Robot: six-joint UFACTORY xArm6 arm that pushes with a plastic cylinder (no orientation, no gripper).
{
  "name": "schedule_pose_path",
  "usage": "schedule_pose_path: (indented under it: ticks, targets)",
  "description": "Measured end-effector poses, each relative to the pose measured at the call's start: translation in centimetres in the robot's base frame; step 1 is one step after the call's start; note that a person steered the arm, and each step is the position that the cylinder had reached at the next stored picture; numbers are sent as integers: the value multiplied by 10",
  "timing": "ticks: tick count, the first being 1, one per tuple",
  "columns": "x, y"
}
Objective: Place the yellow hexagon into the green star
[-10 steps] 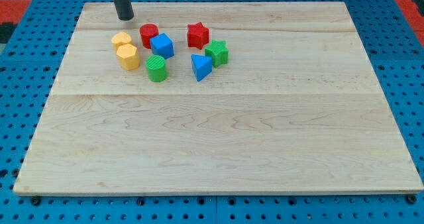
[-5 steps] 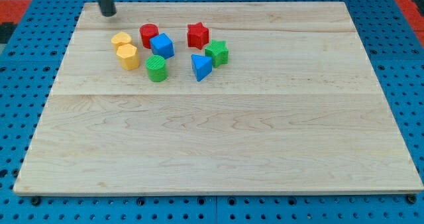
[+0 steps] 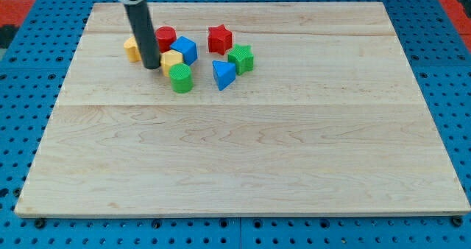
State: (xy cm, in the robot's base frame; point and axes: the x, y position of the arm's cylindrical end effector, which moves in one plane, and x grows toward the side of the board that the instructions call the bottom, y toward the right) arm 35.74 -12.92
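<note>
camera view, and we have our dark rod point(image 3: 140, 28) coming down from the view's top left, my tip point(image 3: 151, 65) planted on the wooden board point(image 3: 243, 168) right in the cluster of blocks. no fingers here to open or clench, just the bare rod, gripping nothing.

my tip sits just to the view's left of the yellow hexagon point(image 3: 171, 59), so close we cannot tell whether they touch. the hexagon is wedged between the red cylinder point(image 3: 165, 37) above it, the blue cube point(image 3: 185, 50) at its upper right and the green cylinder point(image 3: 180, 78) directly below, which it appears to touch. a second yellow block point(image 3: 132, 48) peeks out on the view's left of the rod, partly hidden, its shape hard to make out.

the green star point(image 3: 241, 59) stands well to the view's right of the hexagon, apart from it, with the blue cube and the blue triangular block point(image 3: 224, 74) in the stretch between them. the blue triangular block sits just at the star's lower left. the red star point(image 3: 219, 38) is just above and left of the green star.

the board lies on a blue pegboard surface point(image 3: 22, 94).
</note>
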Motion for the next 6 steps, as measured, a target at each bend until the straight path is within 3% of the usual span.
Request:
schedule_pose_path:
  ticks: [3, 6]
  targets:
    - [-1, 74]
    - [-20, 84]
